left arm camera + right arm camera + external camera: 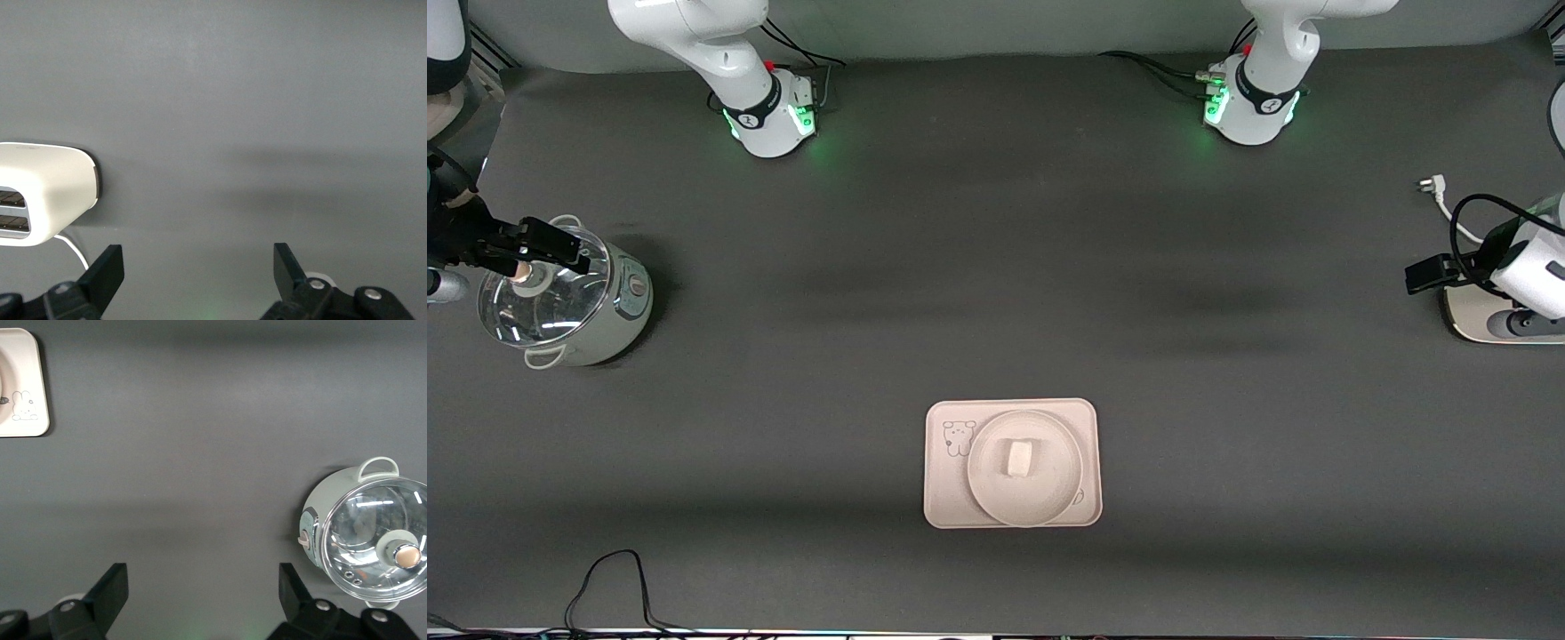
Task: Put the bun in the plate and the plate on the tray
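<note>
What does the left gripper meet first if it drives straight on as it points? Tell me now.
Probably the bare table: the open left gripper points at its plain surface. The white toaster sits beside that line, though depth is unclear.

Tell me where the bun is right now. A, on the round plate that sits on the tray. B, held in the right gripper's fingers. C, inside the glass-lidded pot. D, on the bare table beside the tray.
A: in the front view the bun lies in the middle of the plate, and the plate rests on the tray.
</note>
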